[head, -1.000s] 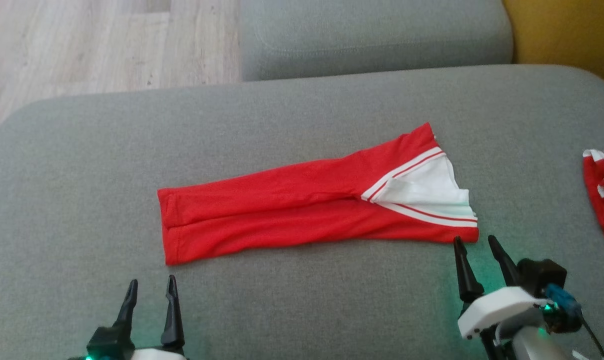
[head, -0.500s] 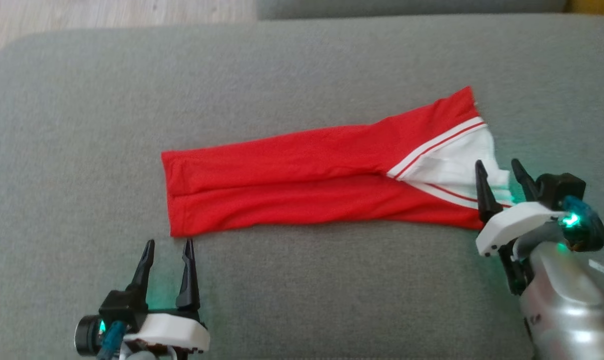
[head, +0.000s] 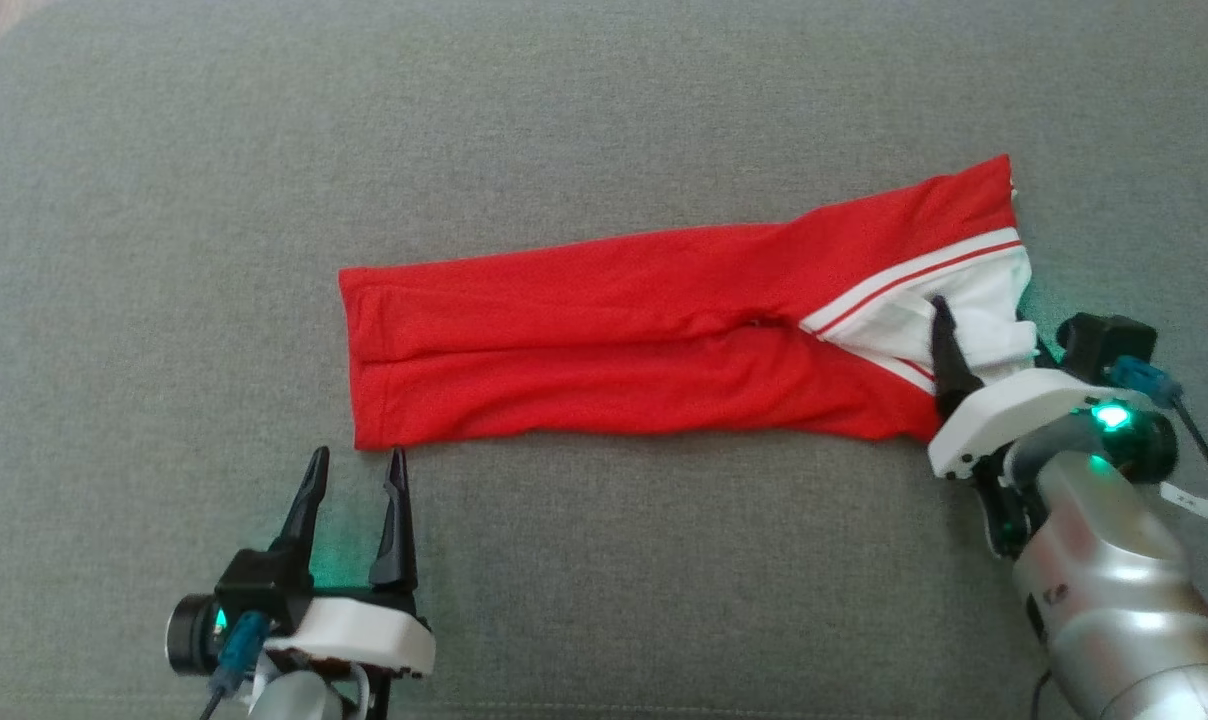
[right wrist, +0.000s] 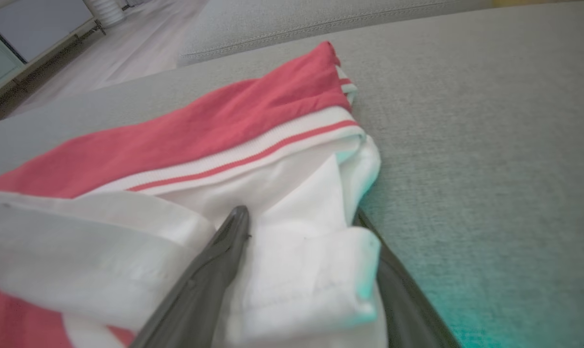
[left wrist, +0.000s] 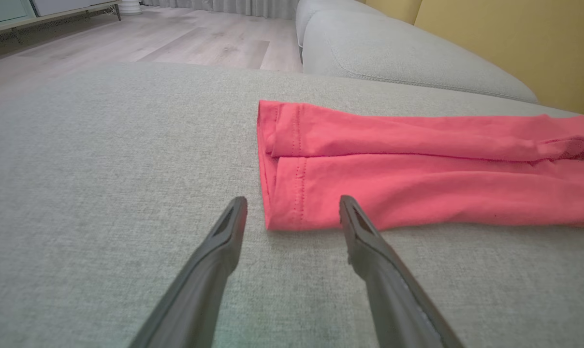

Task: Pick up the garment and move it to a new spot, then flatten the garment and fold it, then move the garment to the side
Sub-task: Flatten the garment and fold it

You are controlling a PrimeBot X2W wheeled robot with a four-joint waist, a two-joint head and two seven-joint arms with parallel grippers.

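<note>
Red garment (head: 604,340) with white striped collar (head: 969,295) lies on the grey sofa cushion (head: 604,100): limp, light (will sag); pinch both ends. Right gripper (head: 982,330): jaws released, straddling collar; left gripper (head: 357,455): jaws released, near hem.

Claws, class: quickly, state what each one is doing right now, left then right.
Left claw: open, empty, just short of the garment at its hem corner.
Right claw: open, astride the garment's white end, not yet gripping.

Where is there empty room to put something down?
The grey fabric sofa cushion is bare beyond the long red cloth garment, and on the near side between the left tool and right tool. Crowded: the garment's white end, at the right tool.
</note>
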